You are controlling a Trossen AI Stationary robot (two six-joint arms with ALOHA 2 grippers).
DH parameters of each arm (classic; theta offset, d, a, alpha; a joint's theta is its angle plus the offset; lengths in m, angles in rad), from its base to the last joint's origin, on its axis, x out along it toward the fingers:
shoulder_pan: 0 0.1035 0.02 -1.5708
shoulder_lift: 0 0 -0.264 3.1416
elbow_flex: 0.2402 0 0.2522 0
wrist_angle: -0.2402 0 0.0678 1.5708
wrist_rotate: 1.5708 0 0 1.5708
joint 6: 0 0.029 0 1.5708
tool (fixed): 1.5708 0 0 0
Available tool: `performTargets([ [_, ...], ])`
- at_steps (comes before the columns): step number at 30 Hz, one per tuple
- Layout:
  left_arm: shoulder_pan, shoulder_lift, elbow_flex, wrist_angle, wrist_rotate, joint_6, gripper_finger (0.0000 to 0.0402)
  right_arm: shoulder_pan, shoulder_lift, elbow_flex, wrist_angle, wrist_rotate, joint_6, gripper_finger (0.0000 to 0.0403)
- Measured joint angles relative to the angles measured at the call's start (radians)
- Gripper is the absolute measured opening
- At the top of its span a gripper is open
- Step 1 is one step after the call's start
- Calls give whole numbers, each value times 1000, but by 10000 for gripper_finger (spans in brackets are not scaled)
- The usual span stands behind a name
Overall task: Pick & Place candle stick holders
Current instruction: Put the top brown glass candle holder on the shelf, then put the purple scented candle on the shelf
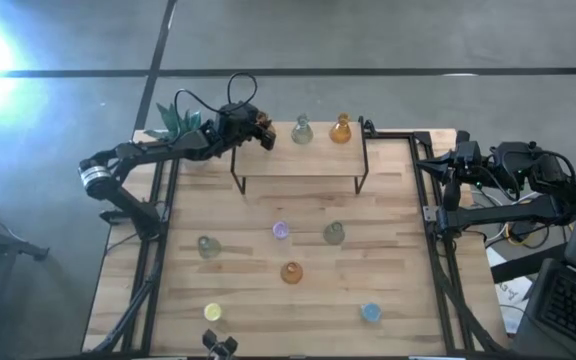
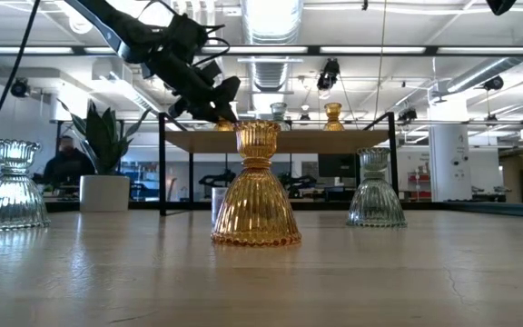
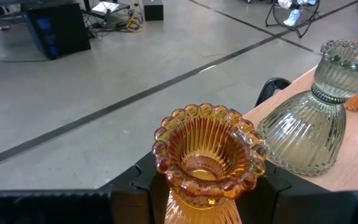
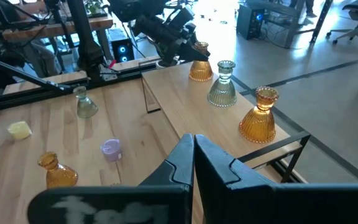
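Note:
A raised wooden shelf [image 1: 298,162] stands at the table's far middle. On it are a grey-green candle stick holder [image 1: 301,130] and an amber one [image 1: 341,128]. At the shelf's left end my left gripper [image 1: 264,131] is shut on another amber holder [image 3: 207,155], which also shows in the right wrist view [image 4: 199,67]. On the table below stand purple [image 1: 280,231], grey-green [image 1: 334,233], grey-green [image 1: 206,246], amber [image 1: 291,272], yellow [image 1: 212,312] and blue [image 1: 371,312] holders. My right gripper [image 4: 193,146] is shut and holds nothing, raised at the table's right edge. My left gripper pinches the amber holder's narrow neck [image 3: 178,208], just under the beaded rim, with one finger [image 3: 143,186] on each side. The fingers come nearly level from the table's left, slanting a little down. The holder is upright, and its base [image 4: 199,77] appears to rest on the shelf top.
A potted green plant [image 1: 178,120] stands at the far left corner, just behind my left arm. The shelf's black legs [image 1: 236,175] drop to the table. The grey-green holder [image 3: 309,118] stands close beside the held one. Bare wood lies along the table's right side.

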State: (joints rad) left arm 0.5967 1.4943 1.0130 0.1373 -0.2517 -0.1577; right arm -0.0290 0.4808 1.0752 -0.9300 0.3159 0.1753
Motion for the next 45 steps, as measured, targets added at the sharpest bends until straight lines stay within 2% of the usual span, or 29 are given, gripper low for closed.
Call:
performTargets([
  [14, 4, -1, 0, 0, -2, 13, 238, 0, 0, 0, 0, 0, 0, 8],
  [27, 4, -62, 3, 0, -2, 39, 241, 0, 0, 0, 0, 0, 0, 8],
  [38, 3, -187, 43, 4, 8, 49, 241, 0, 0, 0, 0, 0, 0, 8],
  [45, 3, -311, 49, 0, 144, 21, 241, 0, 0, 0, 0, 0, 0, 8],
])
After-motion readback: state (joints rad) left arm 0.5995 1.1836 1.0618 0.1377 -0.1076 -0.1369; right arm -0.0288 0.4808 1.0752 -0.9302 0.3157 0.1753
